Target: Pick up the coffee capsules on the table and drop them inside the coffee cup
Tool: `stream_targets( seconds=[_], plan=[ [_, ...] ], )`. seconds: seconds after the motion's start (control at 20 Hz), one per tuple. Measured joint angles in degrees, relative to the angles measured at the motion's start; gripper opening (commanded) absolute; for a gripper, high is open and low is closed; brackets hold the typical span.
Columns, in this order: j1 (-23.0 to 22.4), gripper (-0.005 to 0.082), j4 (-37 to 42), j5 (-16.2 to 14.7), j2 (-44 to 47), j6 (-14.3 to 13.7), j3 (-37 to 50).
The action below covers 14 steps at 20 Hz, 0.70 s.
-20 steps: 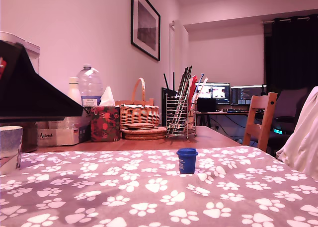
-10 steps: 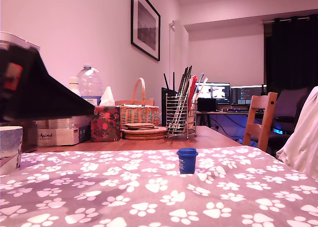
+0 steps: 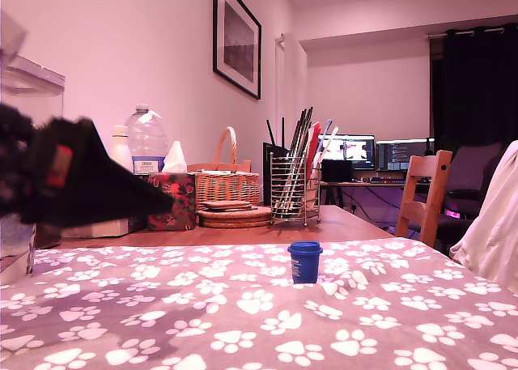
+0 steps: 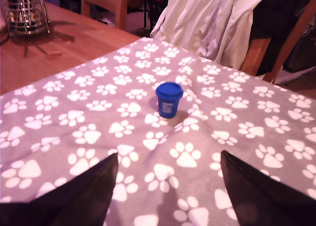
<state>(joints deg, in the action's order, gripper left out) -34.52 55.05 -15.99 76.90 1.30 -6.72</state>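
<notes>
Wrist view: dark-blue coffee capsule (image 4: 169,100) standing rim-up on paw-print cloth (image 4: 89,137) at frame centre, gripper (image 4: 168,174) fingers (image 4: 94,186) spread wide apart, empty, at lower edge, well short of capsule.

no readable text (labels blurred)

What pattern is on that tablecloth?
White paw prints on grey tablecloth, clearest in the wrist view.

Dark-blue capsule (image 4: 169,100) with pale label, grey cloth (image 4: 89,132) with white paw prints, black tool (image 4: 168,179)
</notes>
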Motion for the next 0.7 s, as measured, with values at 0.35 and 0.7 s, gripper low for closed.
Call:
stream_targets(
  seconds=[0.35,0.7],
  plan=[
    [-0.3,0.0604,2.3,0.0,5.4,0.0,-0.7],
    [-1.1,0.0604,2.1,0.0,10.9,-1.5,-5.2]
  ],
)
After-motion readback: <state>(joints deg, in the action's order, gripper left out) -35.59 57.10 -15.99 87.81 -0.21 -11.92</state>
